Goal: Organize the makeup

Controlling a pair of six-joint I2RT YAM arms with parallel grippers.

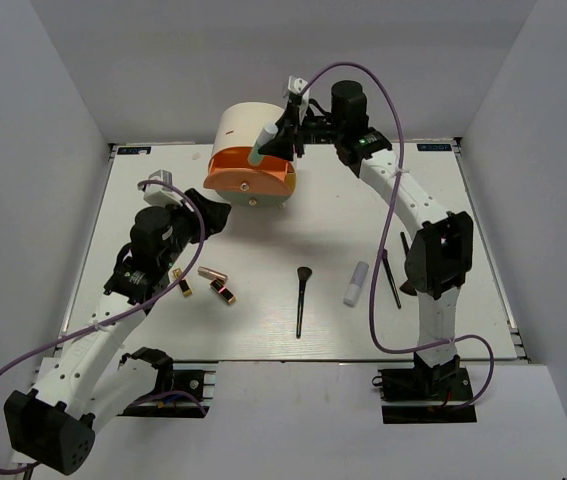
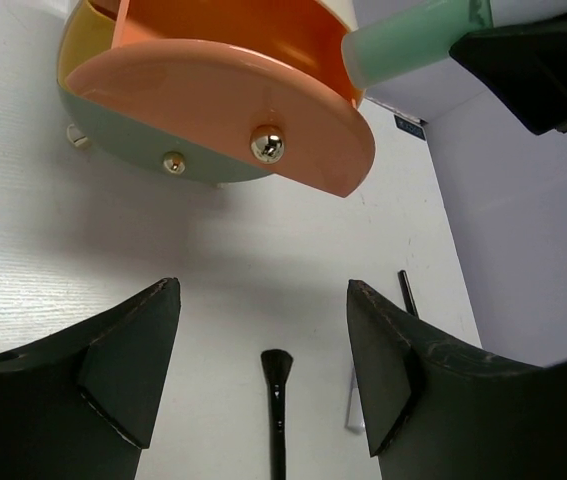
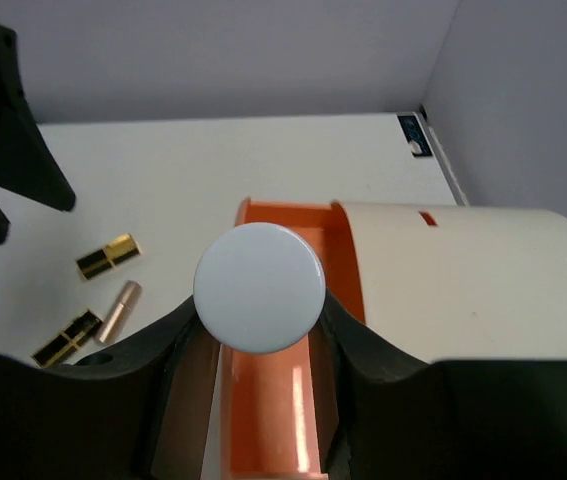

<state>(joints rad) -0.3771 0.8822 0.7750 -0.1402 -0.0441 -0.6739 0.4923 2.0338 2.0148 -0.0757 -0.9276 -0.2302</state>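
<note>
My right gripper (image 1: 281, 140) is shut on the small green-capped bottle (image 1: 262, 146) and holds it tilted over the open orange drawer (image 1: 253, 178) of the cream half-round box (image 1: 238, 125). In the right wrist view the bottle's round pale end (image 3: 259, 287) sits between the fingers, above the drawer (image 3: 273, 410). My left gripper (image 1: 215, 216) is open and empty, just front-left of the drawer (image 2: 263, 110). Two gold-black lipsticks (image 1: 182, 284) (image 1: 224, 293) and a rose-gold one (image 1: 212, 273) lie at left. The fan brush (image 1: 302, 300), the white tube (image 1: 356, 283) and a thin brush (image 1: 391, 278) lie at mid-right.
The box has lower yellow and pale green drawers (image 2: 113, 140) with gold knobs. A second thin black brush (image 1: 404, 245) lies beside the right arm. Grey walls close in the table on three sides.
</note>
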